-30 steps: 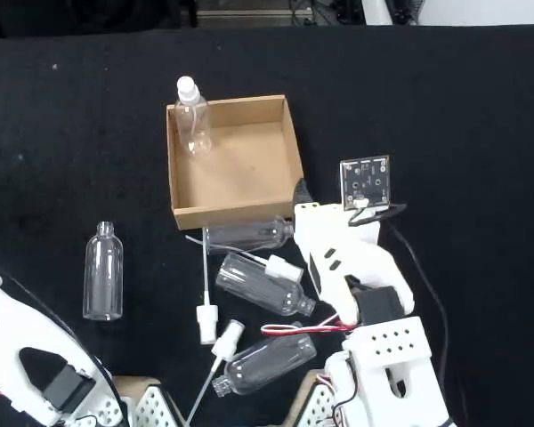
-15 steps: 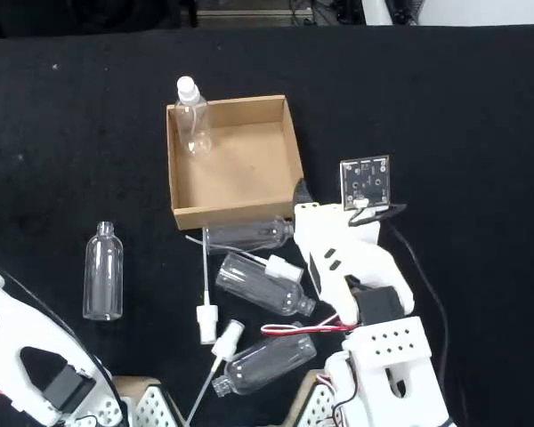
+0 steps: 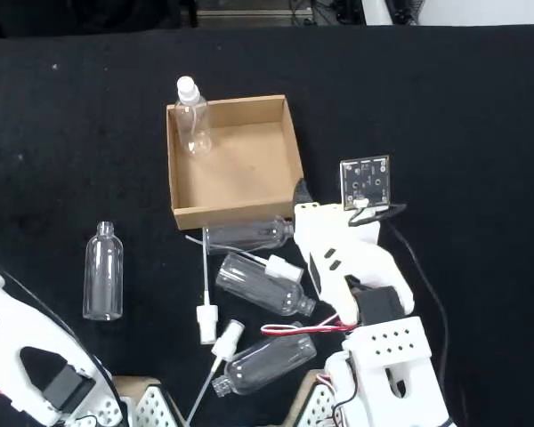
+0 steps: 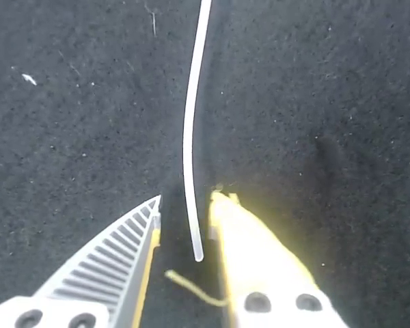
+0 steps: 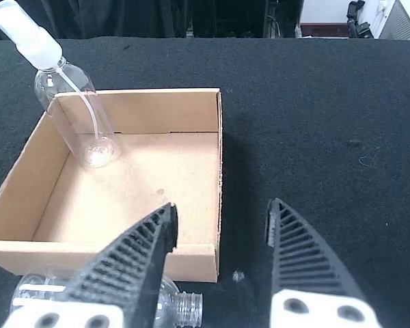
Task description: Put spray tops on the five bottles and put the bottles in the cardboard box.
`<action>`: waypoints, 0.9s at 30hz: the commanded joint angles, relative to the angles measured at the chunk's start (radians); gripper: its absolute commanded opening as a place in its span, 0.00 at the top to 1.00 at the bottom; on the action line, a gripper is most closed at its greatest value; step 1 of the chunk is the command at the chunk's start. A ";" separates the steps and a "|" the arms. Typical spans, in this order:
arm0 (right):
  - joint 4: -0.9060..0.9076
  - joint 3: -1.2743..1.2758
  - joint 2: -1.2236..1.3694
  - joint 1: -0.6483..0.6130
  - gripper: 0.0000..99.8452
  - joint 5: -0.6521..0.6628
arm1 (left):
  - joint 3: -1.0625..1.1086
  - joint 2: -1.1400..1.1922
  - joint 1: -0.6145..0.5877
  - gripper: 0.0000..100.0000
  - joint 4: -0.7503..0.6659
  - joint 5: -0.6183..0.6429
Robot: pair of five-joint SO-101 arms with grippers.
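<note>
Bench: black cloth bench [image 3: 445, 107] carries all.
Box: brown square cardboard box [image 3: 249, 169], one clear spray-topped bottle [image 3: 193, 120] in its far corner.
Right jaws: parted above the box's near wall, uncapped clear bottle [image 3: 247, 236] beneath.
Left jaws: parted, thin white tube [image 4: 186, 137] between.

The black bench [image 3: 463, 107] carries the cardboard box [image 3: 249, 169]. A lone bottle [image 3: 103, 271] lies off by itself, well apart from the box. Three more lie on their sides (all clear plastic): a bottle along the box wall [image 3: 247, 236], a middle bottle [image 3: 262, 285] and an outermost bottle [image 3: 267, 363]. One spray top [image 3: 206, 320] and a second spray top [image 3: 227, 336] lie beside them.
</note>
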 commanded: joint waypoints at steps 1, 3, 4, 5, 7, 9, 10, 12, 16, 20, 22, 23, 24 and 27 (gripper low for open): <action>-0.023 -0.013 -0.025 -0.018 0.80 0.002 | -0.053 -0.029 0.024 0.83 0.003 0.005; -0.023 -0.013 -0.025 -0.018 0.80 0.002 | -0.053 -0.029 0.027 0.83 0.003 0.006; -0.023 -0.013 -0.025 -0.018 0.80 0.002 | -0.053 -0.029 0.027 0.83 0.003 0.008; -0.023 -0.013 -0.025 -0.018 0.80 0.002 | -0.053 -0.029 0.027 0.83 0.003 0.009; -0.023 -0.013 -0.025 -0.018 0.80 0.002 | -0.053 -0.029 0.027 0.83 0.003 0.011; -0.023 -0.013 -0.025 -0.018 0.80 0.002 | -0.068 -0.029 0.025 0.83 0.006 0.011; -0.023 -0.013 -0.025 -0.018 0.80 0.002 | -0.091 -0.029 0.024 0.83 0.011 0.011; -0.023 -0.013 -0.025 -0.018 0.80 0.002 | -0.130 -0.020 0.024 0.83 0.025 0.005; -0.023 -0.013 -0.025 -0.018 0.80 0.002 | -0.145 -0.018 0.025 0.83 0.041 0.006; -0.023 -0.013 -0.025 -0.018 0.80 0.002 | -0.137 -0.018 0.025 0.83 0.038 0.006; -0.023 -0.013 -0.025 -0.018 0.80 0.002 | -0.136 -0.017 0.025 0.83 0.040 0.006; -0.023 -0.013 -0.025 -0.018 0.80 0.002 | -0.136 -0.014 0.025 0.84 0.040 0.006; -0.023 -0.013 -0.025 -0.018 0.80 0.002 | -0.137 -0.003 0.025 0.86 0.038 0.008; -0.023 -0.013 -0.025 -0.018 0.80 0.002 | -0.147 0.011 0.024 0.92 0.038 0.011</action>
